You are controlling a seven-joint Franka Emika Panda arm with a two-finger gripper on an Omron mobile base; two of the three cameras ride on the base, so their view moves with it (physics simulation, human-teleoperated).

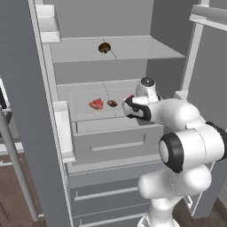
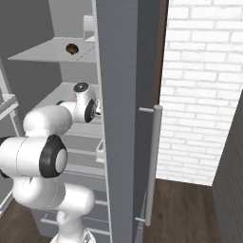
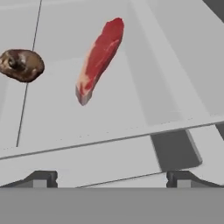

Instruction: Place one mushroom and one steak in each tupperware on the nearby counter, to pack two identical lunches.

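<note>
Fingertips [image 3: 43, 178] of the gripper [image 3: 111, 179] stood wide apart, holding nothing, at the shelf's [image 3: 131, 113] front edge. Ahead of them, between their lines, a steak [image 3: 99, 59] lay on that fridge shelf, clear of both tips. One mushroom [image 3: 21, 64] sat just beside it, another mushroom [image 1: 104, 48] one shelf higher.

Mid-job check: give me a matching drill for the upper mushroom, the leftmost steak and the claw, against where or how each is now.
1. upper mushroom
2. leftmost steak
3. claw

A. open, holding nothing
B. alone on the higher shelf
C. on the lower shelf, beside the second mushroom

Pairs: 1-B, 2-C, 3-A
</note>
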